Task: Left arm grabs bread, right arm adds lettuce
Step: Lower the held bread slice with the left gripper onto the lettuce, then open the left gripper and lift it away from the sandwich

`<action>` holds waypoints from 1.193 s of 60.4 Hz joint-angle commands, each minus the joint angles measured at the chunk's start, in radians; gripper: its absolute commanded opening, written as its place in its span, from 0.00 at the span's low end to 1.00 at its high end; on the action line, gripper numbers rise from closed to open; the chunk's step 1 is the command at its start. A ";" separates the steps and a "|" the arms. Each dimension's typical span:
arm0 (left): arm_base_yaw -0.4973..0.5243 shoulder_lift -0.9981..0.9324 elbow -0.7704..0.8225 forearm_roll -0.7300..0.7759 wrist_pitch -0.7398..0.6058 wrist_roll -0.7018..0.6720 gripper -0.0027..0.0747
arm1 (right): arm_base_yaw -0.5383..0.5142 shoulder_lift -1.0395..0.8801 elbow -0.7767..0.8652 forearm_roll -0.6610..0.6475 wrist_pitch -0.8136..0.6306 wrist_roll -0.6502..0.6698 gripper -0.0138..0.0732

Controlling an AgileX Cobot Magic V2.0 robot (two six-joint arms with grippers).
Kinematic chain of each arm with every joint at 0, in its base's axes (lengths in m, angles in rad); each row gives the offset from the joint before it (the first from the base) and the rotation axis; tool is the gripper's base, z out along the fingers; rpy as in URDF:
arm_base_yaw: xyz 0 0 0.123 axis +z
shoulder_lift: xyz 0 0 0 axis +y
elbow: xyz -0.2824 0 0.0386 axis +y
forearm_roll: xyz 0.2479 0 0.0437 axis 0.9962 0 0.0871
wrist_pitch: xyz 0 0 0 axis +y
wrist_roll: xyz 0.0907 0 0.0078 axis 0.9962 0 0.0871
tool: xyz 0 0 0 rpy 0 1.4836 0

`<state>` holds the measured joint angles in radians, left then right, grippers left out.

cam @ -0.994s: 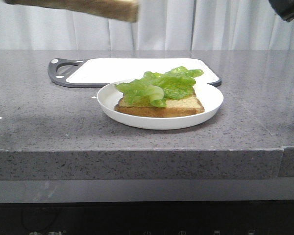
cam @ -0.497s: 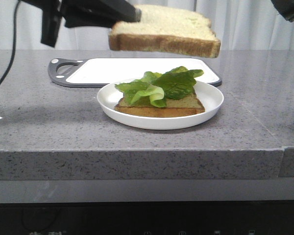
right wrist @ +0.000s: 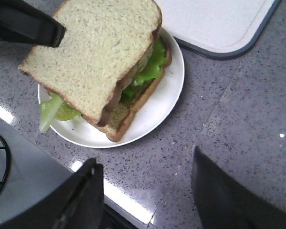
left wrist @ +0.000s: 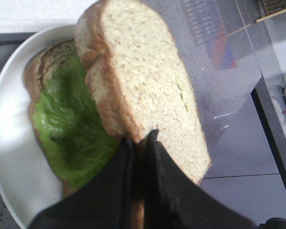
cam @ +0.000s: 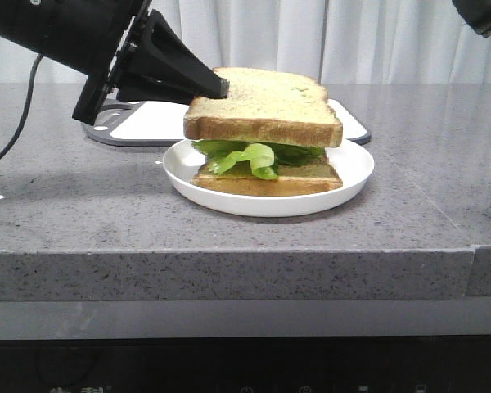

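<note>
Over on the left, the left arm [cam: 74, 37] reached in low across the grey worktop [cam: 82, 205], cable trailing behind it. Its left claw [cam: 222, 85] was clamped tight on the left edge of the bread [cam: 266, 106], the two black wedge fingers [left wrist: 157, 171] pinched together with the crust edge between them. And there the bread was, held flat and level directly over the white plate [cam: 356, 168], riding just on top of the lettuce [cam: 244, 155]; whether it was actually pressing down on the leaves could not be told. Under the lettuce lay the thinner bottom slice [cam: 295, 178], sitting flat in the plate, with green ruffles poking out at the front-left side. Seen from above in the right wrist view, the bread [right wrist: 93, 57] sat a little off-square from the slice below, its corner overhanging the plate rim. Behind the plate, a white cutting board [cam: 151, 123] with a dark handle end lay on the worktop. Far right, only a sliver of the right arm [cam: 483, 15] showed at the top corner of the front view. The right claw [right wrist: 145, 195] hung well clear of the plate with its fingers spread wide, holding nothing.
</note>
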<state>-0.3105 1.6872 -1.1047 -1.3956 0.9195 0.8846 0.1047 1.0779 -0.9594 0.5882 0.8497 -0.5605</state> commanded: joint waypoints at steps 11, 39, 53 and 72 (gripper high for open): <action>-0.007 -0.040 -0.032 -0.051 0.021 0.007 0.47 | -0.001 -0.021 -0.032 0.024 -0.038 -0.002 0.66; 0.065 -0.207 -0.033 0.269 0.025 -0.135 0.58 | -0.001 -0.097 -0.034 -0.117 0.059 0.167 0.66; 0.083 -0.422 -0.033 0.752 -0.035 -0.445 0.58 | -0.001 -0.210 -0.034 -0.374 0.133 0.444 0.66; 0.083 -0.737 0.053 1.213 -0.052 -0.804 0.58 | -0.001 -0.398 0.016 -0.513 0.156 0.586 0.66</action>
<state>-0.2289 1.0338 -1.0598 -0.2328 0.9211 0.1388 0.1047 0.7374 -0.9422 0.0898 1.0671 0.0142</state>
